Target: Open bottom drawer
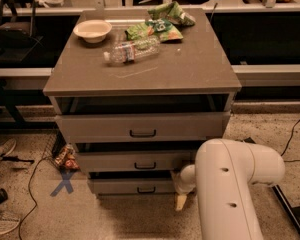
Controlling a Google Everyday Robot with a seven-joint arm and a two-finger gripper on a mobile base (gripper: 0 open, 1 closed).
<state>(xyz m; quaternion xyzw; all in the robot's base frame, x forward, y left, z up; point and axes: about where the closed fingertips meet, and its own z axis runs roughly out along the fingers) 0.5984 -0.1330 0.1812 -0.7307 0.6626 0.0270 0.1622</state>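
Gripper: the gripper (181,201) hangs low, below the tabletop's front right corner, at the right end of the lowest drawer front, with its pale yellowish tip pointing at the floor.
Gripper state: it is open; I cannot tell whether it touches or holds anything.
Arm: the thick white arm (231,184) fills the lower right and covers the cabinet's lower right corner and the right ends of the two lower drawers.
Bottom drawer: the bottom drawer (124,186) is the lowest and shortest grey-beige front, under the tabletop's front edge. Its small black bar handle (146,189) sits at the centre, apart from the gripper. A dark gap runs above the front.
Middle drawer: the middle drawer (117,161) is just above, with a like black handle and a dark gap over it.
Top drawer: the top drawer (100,127) is tallest and widest, and a dark open strip shows between it and the tabletop.
Tabletop: the tabletop (195,71) is grey-brown and bare along its front edge.
Bowl: a pale bowl (92,30) stands near the back left corner.
Bottle: a clear plastic bottle (133,50) lies on its side toward the back, left of centre.
Bags: green snack bags (162,23) lie along the back edge, just beyond the bottle.
Floor: a blue X mark (65,183) and a small packet (66,157) lie left of the cabinet, and cables trail on both sides.
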